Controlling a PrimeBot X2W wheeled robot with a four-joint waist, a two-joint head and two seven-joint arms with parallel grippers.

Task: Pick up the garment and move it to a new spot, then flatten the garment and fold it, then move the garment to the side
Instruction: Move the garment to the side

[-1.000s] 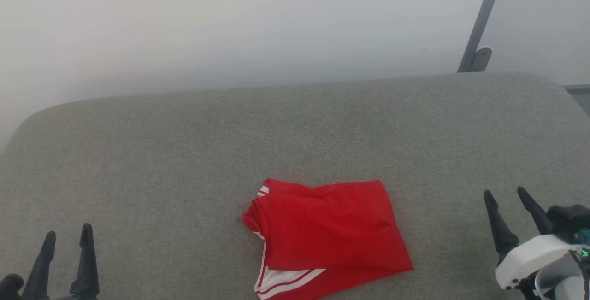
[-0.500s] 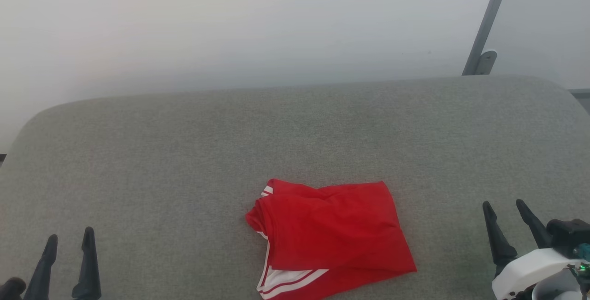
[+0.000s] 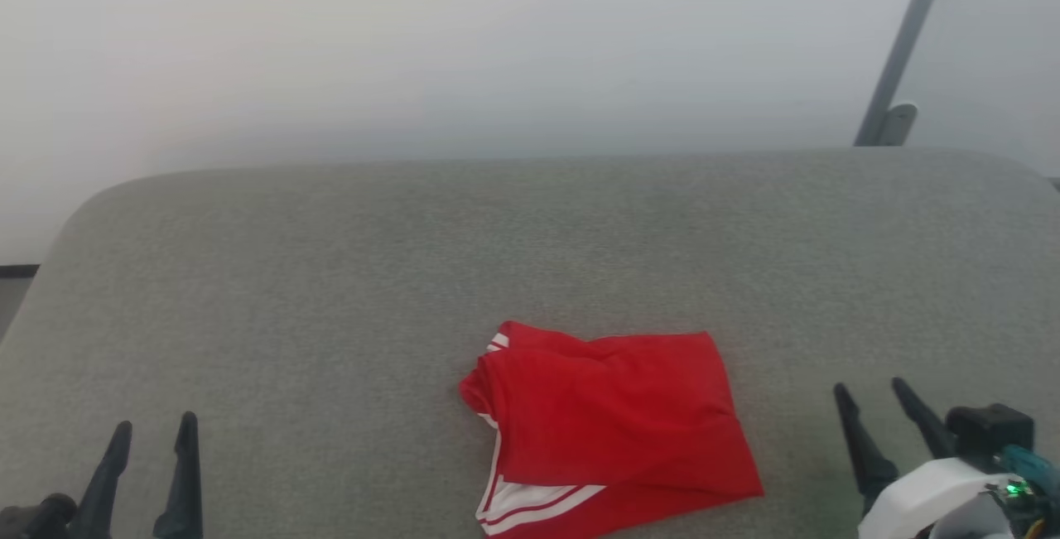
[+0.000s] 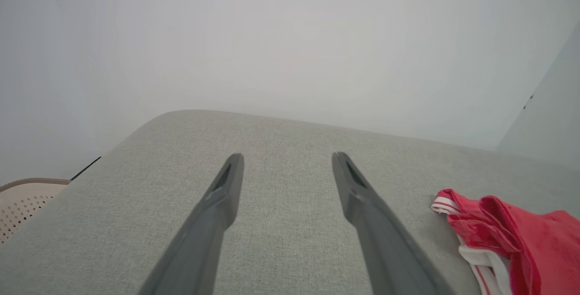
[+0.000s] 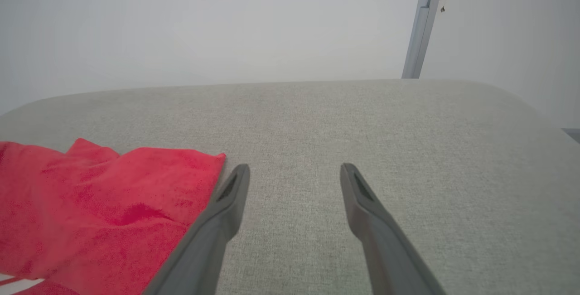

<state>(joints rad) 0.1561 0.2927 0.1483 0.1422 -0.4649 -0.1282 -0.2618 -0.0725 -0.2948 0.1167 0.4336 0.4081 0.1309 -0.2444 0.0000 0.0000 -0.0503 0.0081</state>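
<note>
On the grey fabric-covered surface (image 3: 331,274), which has rounded far corners and a fine even weave, we note one item and both tools. Behind the surface stands a plain pale wall (image 3: 414,42). A slim grey metal post (image 3: 904,50) rises at the far right, leaning slightly in the head view. In the left wrist view a beige perforated object (image 4: 20,200) sits past the surface's left edge; we cannot tell what it is.

The garment (image 3: 613,423) lies in the near half of the surface, somewhat right of centre, between the two grippers and closer to the right one. It is folded into a rough rectangle, red side up, with soft creases across the top layer. The left edge is bunched into a thick roll. White striped trim shows at the far left corner, and a white panel with red stripes shows from under the near left corner.

The left gripper (image 3: 156,421) is at the lower left, well apart from the garment, fingers spread and holding nothing. The right gripper (image 3: 869,386) is at the lower right, near the garment's right edge but apart from it, fingers likewise spread and empty.
</note>
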